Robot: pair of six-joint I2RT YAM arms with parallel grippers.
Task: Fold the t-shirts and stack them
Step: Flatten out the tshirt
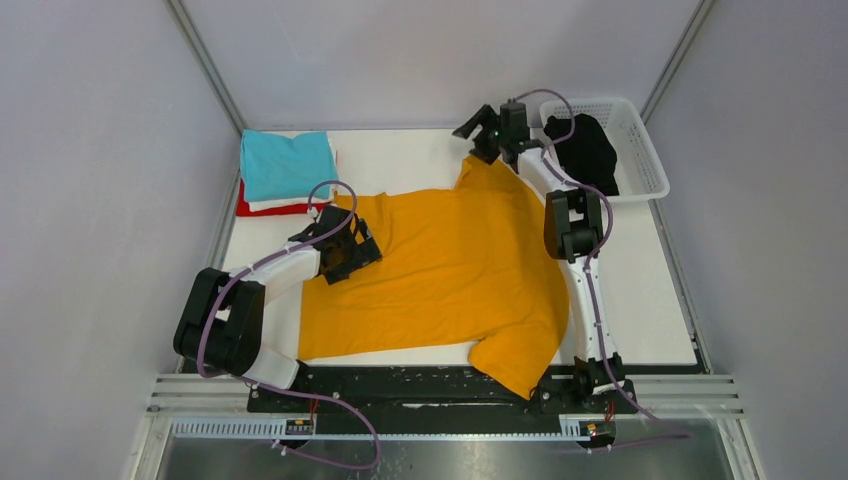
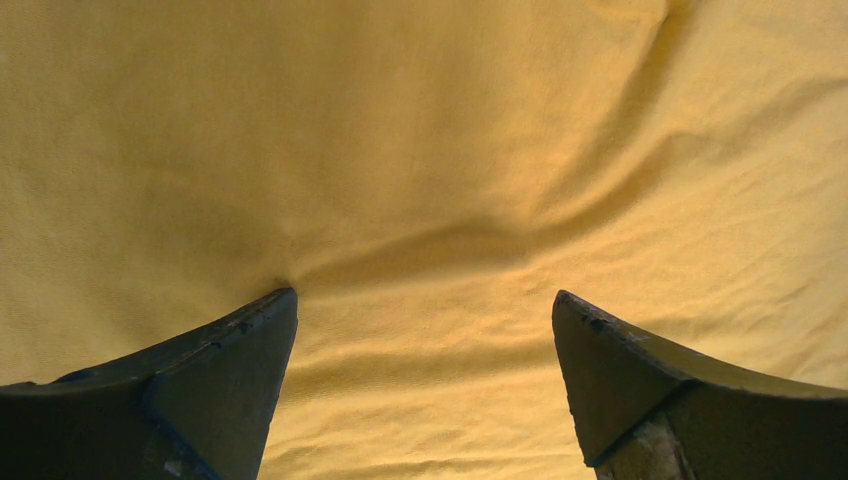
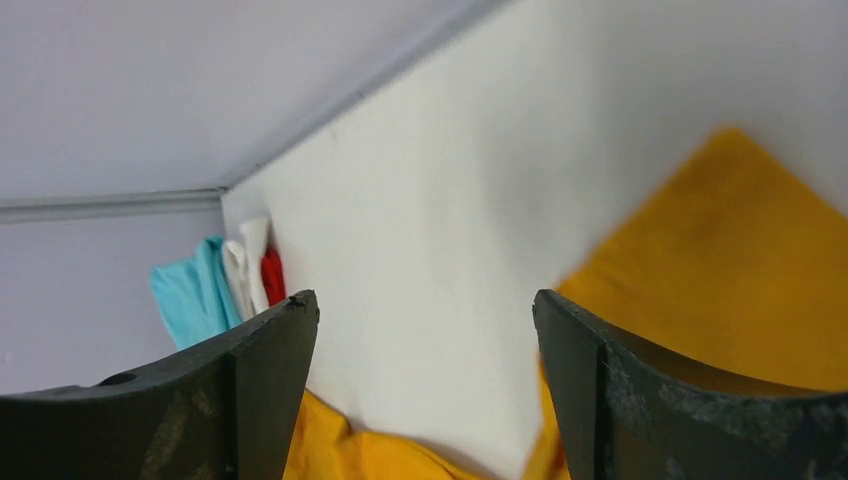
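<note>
Desk [image 1: 420, 160]: white, grey walls around.
Mustard-orange t-shirt [image 1: 450, 270]: spread flat mid-desk, one sleeve over the near edge.
Left gripper [image 1: 345, 250]: released, jaws spread on its left side.
Right gripper [image 1: 480, 128]: released, at its far sleeve.
Far-left corner: teal t-shirt [image 1: 285, 163] on white t-shirt [image 1: 300, 205] on red t-shirt [image 1: 262, 210].
Black t-shirt [image 1: 585, 150]: inside basket [image 1: 645, 160], far right.

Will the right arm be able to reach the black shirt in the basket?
Probably yes. The right tool hangs open and empty just beside the basket, whose top is open, and nothing covers the black shirt. It points away, so it must turn first.
</note>
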